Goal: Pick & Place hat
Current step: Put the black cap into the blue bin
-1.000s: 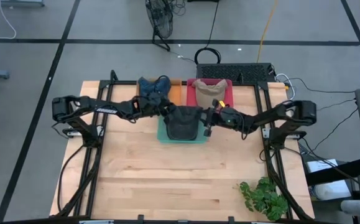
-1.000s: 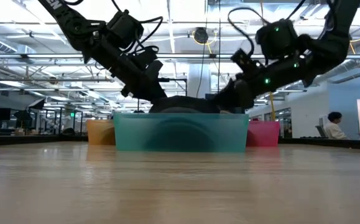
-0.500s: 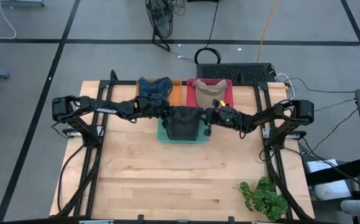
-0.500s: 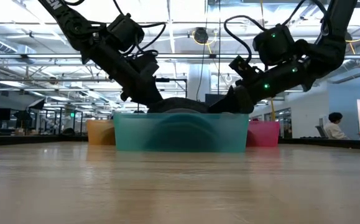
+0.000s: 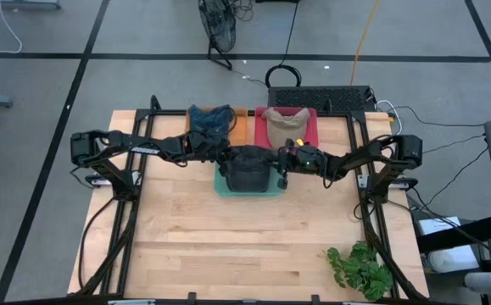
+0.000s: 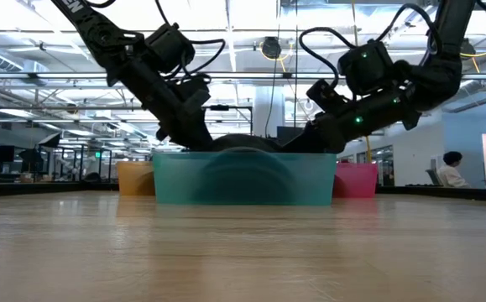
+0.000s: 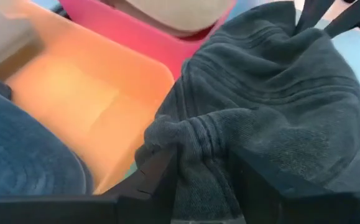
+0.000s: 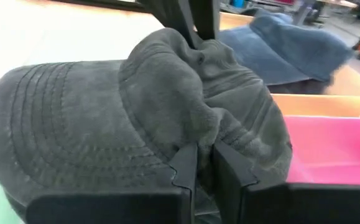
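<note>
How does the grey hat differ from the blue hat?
The grey hat is dark charcoal; the blue hat is denim blue. The grey hat lies in the teal bin, the blue hat on the orange bin. The left gripper and right gripper both pinch the grey hat; nothing touches the blue hat. Both are soft fabric.

three hats [image 5: 248,168], three bins [image 5: 225,185], two arms [image 5: 143,146], one plant [image 5: 359,269].

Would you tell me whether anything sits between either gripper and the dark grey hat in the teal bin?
Nothing visible does. The left gripper and right gripper each pinch a fold of the dark grey hat, which sits in the teal bin.
</note>
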Available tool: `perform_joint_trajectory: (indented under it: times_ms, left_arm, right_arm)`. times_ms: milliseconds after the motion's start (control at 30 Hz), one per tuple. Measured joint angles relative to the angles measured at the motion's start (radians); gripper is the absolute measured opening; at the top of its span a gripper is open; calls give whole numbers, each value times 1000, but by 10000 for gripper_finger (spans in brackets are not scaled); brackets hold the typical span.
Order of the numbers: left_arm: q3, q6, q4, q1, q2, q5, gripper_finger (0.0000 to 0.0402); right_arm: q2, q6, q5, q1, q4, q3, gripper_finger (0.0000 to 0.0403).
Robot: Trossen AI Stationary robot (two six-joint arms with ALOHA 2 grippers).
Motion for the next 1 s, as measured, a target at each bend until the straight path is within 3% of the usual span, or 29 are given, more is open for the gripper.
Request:
perform_joint_trajectory:
  times_ms: [367, 567, 1000]
  left_arm:
    - [0, 11, 10, 0, 0, -32, 150]
    - [0, 33, 10, 0, 13, -2, 150]
    - [-1, 54, 35, -4, -96, 27, 150]
  right_arm:
    - [5, 4, -19, -27, -32, 0, 22]
    - [-15, -9, 26, -26, -31, -2, 22]
    - [-248, -28, 39, 22, -142, -5, 23]
